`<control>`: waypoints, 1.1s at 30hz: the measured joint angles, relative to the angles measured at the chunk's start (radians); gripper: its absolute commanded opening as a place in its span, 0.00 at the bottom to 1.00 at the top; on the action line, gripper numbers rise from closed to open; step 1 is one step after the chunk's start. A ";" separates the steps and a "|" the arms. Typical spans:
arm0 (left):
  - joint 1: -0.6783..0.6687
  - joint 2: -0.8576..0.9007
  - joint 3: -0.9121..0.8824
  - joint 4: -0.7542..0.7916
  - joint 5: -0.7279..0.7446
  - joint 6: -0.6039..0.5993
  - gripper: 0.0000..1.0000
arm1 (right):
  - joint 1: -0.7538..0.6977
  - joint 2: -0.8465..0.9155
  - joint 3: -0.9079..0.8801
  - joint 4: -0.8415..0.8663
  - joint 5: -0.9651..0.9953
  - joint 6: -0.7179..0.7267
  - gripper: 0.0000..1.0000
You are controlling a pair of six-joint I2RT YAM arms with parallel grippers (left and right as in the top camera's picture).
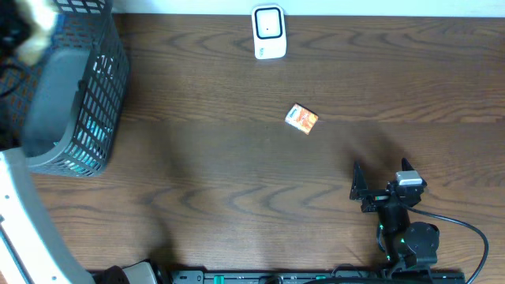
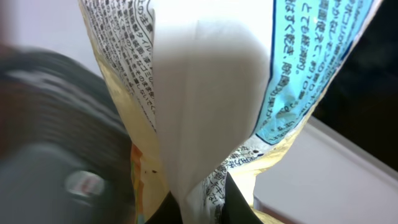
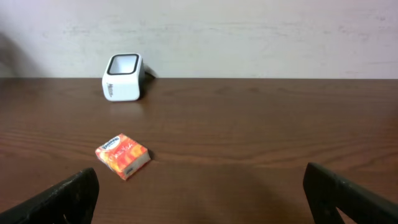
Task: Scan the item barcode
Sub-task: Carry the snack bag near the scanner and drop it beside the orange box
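A yellow and white snack packet (image 2: 205, 93) with Japanese print fills the left wrist view. My left gripper (image 2: 200, 210) is shut on its lower seam, with the dark fingers pinching the film from both sides. In the overhead view the packet shows only as a pale blur (image 1: 33, 38) over the basket at the top left. The white barcode scanner (image 1: 268, 31) (image 3: 122, 77) stands at the table's far edge. My right gripper (image 1: 382, 177) (image 3: 199, 199) is open and holds nothing. It rests low at the front right, facing the scanner.
A small orange box (image 1: 301, 118) (image 3: 123, 155) lies on the wooden table between the right gripper and the scanner. A dark mesh basket (image 1: 87, 102) stands at the left edge. My white left arm runs along the front left.
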 measured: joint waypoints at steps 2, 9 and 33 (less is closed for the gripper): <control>-0.082 0.013 0.000 -0.025 0.037 -0.008 0.07 | 0.000 0.000 0.000 0.000 0.000 0.000 0.99; -0.404 0.130 -0.002 -0.131 0.092 0.057 0.07 | 0.000 0.000 0.000 0.000 0.000 0.000 0.99; -0.918 0.742 -0.004 -0.278 -0.382 0.118 0.57 | 0.000 0.000 0.000 0.000 0.000 0.000 0.99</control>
